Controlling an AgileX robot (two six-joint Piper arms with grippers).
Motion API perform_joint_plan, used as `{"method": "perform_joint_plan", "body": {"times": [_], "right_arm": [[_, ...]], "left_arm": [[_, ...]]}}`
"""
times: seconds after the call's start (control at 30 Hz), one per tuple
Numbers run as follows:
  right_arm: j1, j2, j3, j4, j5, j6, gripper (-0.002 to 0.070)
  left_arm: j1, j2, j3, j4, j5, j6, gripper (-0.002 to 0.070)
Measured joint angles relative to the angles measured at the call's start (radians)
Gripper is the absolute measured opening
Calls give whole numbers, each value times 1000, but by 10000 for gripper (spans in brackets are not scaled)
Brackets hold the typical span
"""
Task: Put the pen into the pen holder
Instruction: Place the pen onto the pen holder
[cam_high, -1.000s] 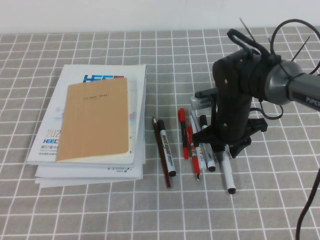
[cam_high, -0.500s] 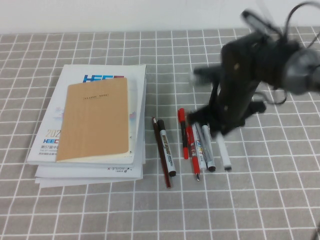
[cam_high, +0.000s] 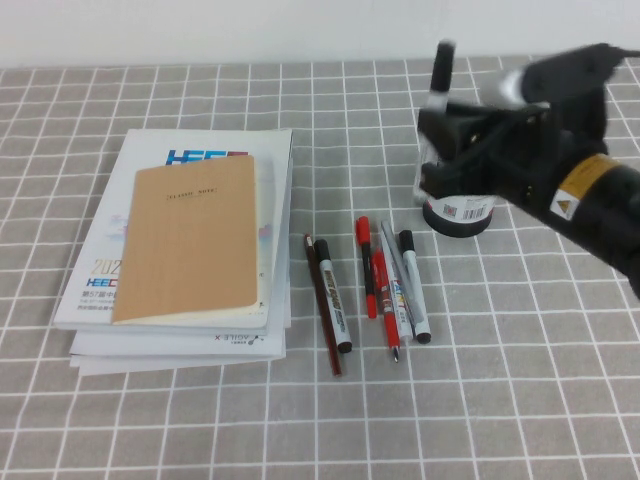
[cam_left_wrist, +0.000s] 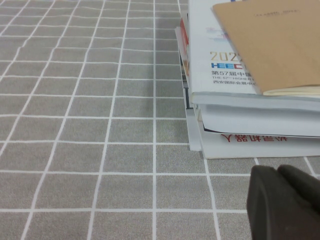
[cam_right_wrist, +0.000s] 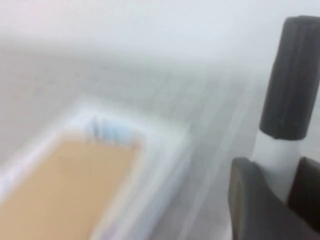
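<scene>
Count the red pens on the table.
2: red marker and red pen, side by side. Right pincer holds the pen near the pen holder; left pincer sits by the books.

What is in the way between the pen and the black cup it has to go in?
Nothing visible. The right hand holds the pen upright just above the pen holder; only the hand's own body hides the cup's mouth. The left hand waits low beside the stacked books.

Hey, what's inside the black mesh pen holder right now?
The right tool holds the pen upright above the pen holder. The arm covers the cup's opening, so its contents can't be seen. The left tool sits near the books.
</scene>
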Motion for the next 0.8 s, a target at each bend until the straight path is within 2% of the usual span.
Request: {"method": "perform_joint_plan", "body": {"times": [0.1,0.23,0.47,0.7,0.8], "right_arm": [[-31,52,45,58,-306,-119,106],[-59,157,40,175,-482,-255,106],[-70,280,30,283,-525,-405,106],[-70,303,27,374,-522,-425,106],[-70,303,25,381,-494,-425,157]], "left_arm": [[0,0,0,0,0,0,-5],[0,0,0,0,0,0,-5],[0,0,0,0,0,0,-5],[0,0,0,0,0,0,-5],[0,0,0,0,0,0,-5]]}}
